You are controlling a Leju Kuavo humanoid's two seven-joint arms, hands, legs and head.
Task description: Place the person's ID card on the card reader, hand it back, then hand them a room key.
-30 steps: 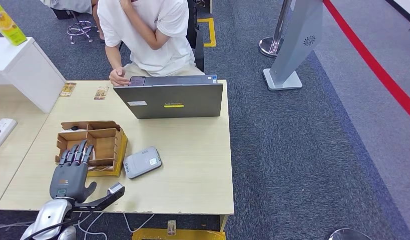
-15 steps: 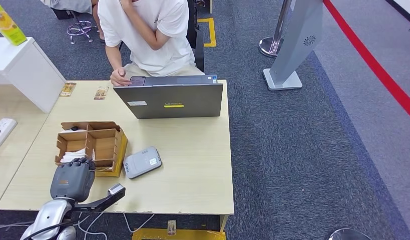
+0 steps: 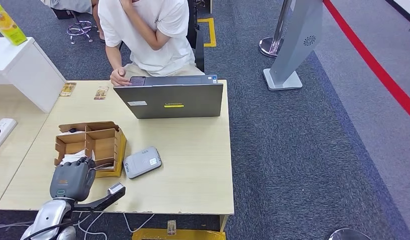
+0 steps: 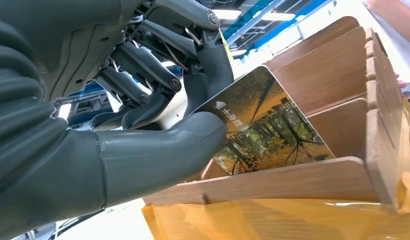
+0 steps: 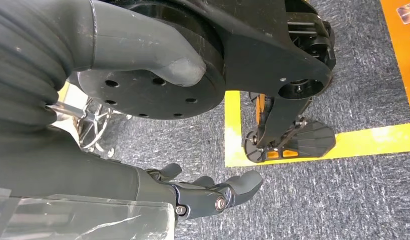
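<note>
From the head view, the left hand (image 3: 72, 178) is curled at the near side of the wooden box (image 3: 105, 142), beside the card reader (image 3: 141, 162). Up close, it pinches a room key (image 4: 263, 125) inside the box. The right hand (image 5: 202, 192) hangs loose with nothing in it. Giving the key is left, I think.

Pale wooden table (image 3: 192, 165) on dark grey carpet (image 3: 303, 150), red barrier belt (image 3: 373, 62) alongside
</note>
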